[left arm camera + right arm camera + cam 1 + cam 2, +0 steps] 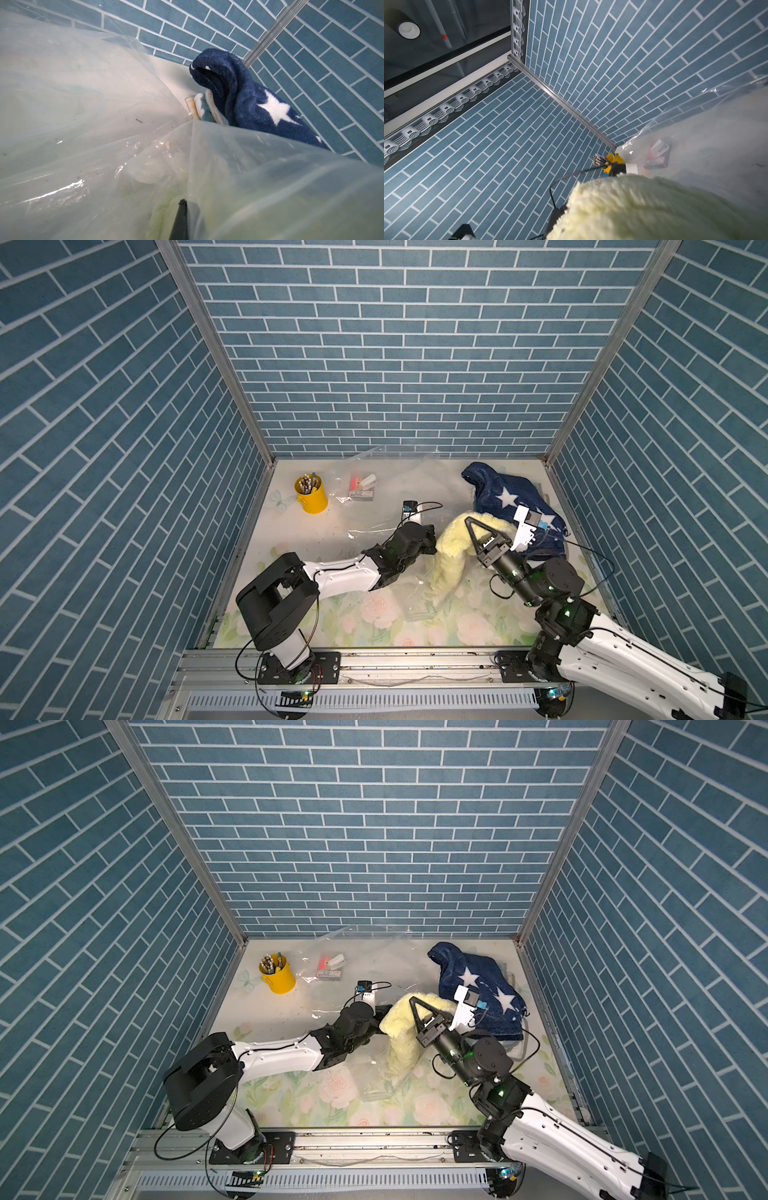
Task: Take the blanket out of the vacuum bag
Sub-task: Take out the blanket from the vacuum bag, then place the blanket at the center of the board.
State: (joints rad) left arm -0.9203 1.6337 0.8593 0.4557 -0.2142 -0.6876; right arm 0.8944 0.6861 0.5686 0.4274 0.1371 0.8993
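The counter (pixel 374 628) has a floral print. Nearer than both sets of fingers, the lower end of the pale yellow blanket (pixel 451 549) (pixel 399 1031) trails down onto crumpled clear film; whether that end lies inside the film cannot be determined. The right fingers (pixel 471 533) (pixel 414 1013) are clenched on the upper fold of the blanket and hold it raised off the counter. In the right wrist view the blanket (pixel 654 207) fills the area directly at these fingers. The left fingers (pixel 430 538) (pixel 384 1013) stand just to the left of the right fingers, at the blanket's edge. They are clenched on the vacuum bag (pixel 386 506) (pixel 83 104) (pixel 716 135), whose film gathers into creases at the one visible fingertip (pixel 181 218). From the left fingers the vacuum bag spreads across the counter to the far wall. Beyond the left fingers, a white clip (pixel 368 480) (pixel 336 960) lies with a printed card (pixel 360 493) at the far part of the bag. Farther left of the left fingers stands a yellow cup (pixel 311 499) (pixel 279 979) (pixel 612 162) holding pens, just beside the bag's edge. Beyond the right fingers, a navy blanket (pixel 515 506) (pixel 482 982) (pixel 249 97) with white stars is heaped toward the far right corner. In the left wrist view, a folded cloth (pixel 201 108) shows under its edge.
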